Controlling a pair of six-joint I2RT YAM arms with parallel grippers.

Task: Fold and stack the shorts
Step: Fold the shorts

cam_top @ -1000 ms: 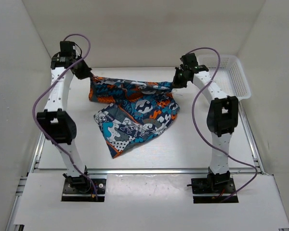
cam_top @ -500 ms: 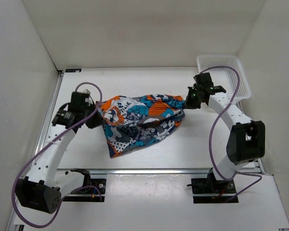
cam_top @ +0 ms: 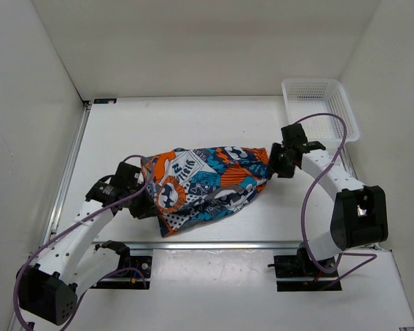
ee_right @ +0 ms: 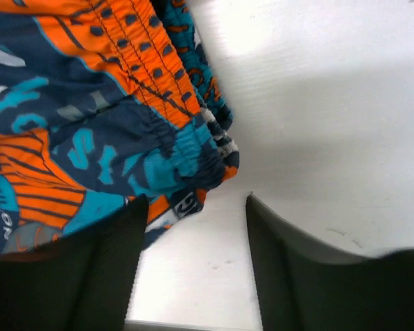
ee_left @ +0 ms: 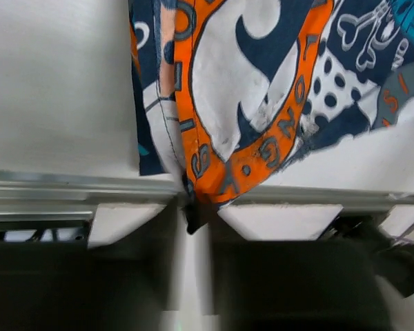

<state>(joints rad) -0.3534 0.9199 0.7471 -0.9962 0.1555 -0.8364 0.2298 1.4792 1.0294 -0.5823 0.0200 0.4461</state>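
Observation:
The shorts (cam_top: 207, 183), printed in orange, blue, navy and white, lie folded over on the table's near middle. My left gripper (cam_top: 143, 200) is low at their left edge. In the left wrist view its jaws (ee_left: 193, 207) stand a narrow slit apart, and a corner of the shorts (ee_left: 255, 103) sits between the tips. My right gripper (cam_top: 270, 165) is at the cloth's right end. In the right wrist view it (ee_right: 196, 207) is open, with bare table between its fingers (ee_right: 283, 262). The waistband of the shorts (ee_right: 90, 117) lies just ahead of the left finger.
A white mesh basket (cam_top: 321, 103) stands at the back right corner. A metal rail (cam_top: 221, 243) runs along the table's near edge, just under the left gripper. White walls enclose the table (cam_top: 193, 127) on three sides.
Both arms came down and toward the near edge, carrying the raised edge of the shorts over the lower part. The right gripper has opened and let the cloth go.

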